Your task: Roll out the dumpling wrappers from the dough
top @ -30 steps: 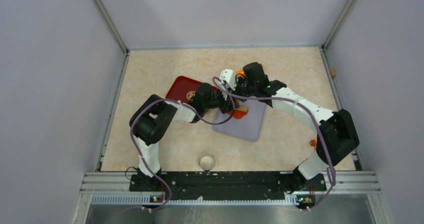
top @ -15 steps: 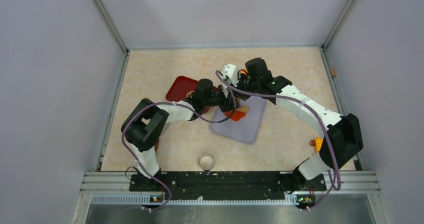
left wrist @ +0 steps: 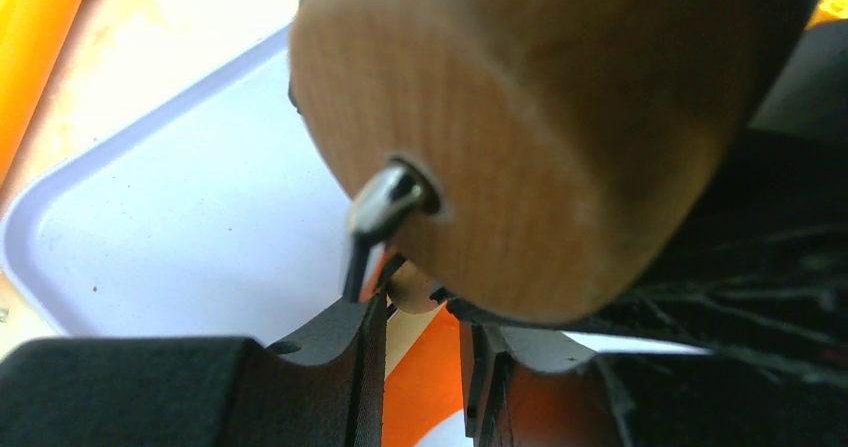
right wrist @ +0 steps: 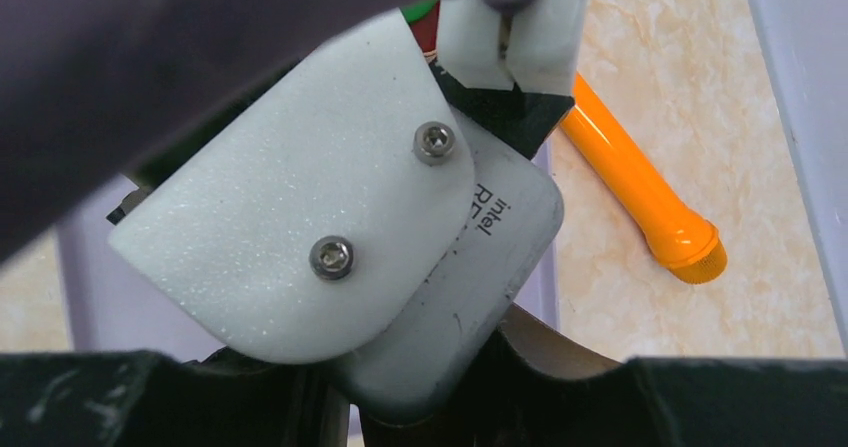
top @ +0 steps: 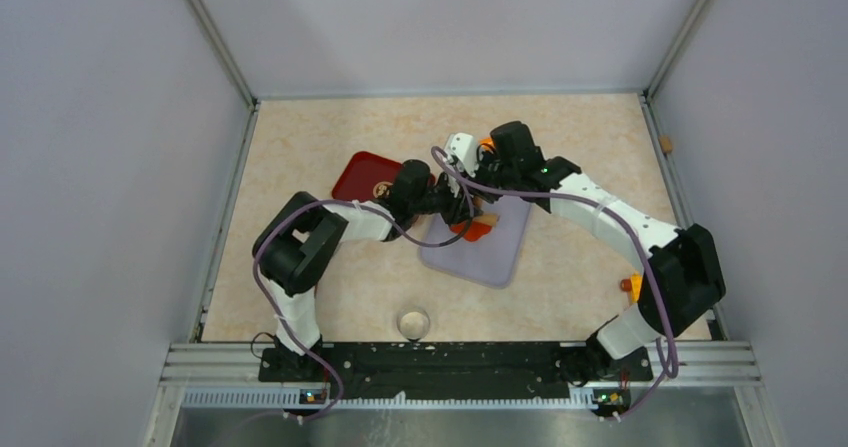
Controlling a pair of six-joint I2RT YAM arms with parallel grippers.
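— Claws first: what is the left gripper doing?
— Its black ribbed fingers are pinched in on a pale stub of the wooden roller. In the left wrist view the roller's end face is a smooth round disc of fine-grained brown wood. A shiny metal axle runs from its centre down toward the stub.
— And the right gripper?
— I cannot tell. A curved sliver of brown wood shows just above its right-hand dark finger. The left arm's camera mount, a grainy white plate with two screws over a rounded grey metal housing, covers the contact.
— Where is the dumpling wrapper?
— Flat on the lavender tray, beneath the left gripper's fingertips. It is an orange-red clay patch, and it shows through the gap between those fingers.
— The tray itself?
— Smooth, rectangular, with rounded corners and a low raised rim. It lies on the beige marbled tabletop.
— Anything beside it?
— A glossy orange rod with a stippled cap lies on the tabletop just beside the tray's edge. A dark red tray sits near the lavender one's left side, carrying a brown patterned disc.
— How do the arms stand?
— Both reach inward from the near edge with elbows bent outward. Their wrists meet nose to nose over the lavender tray's far left corner.
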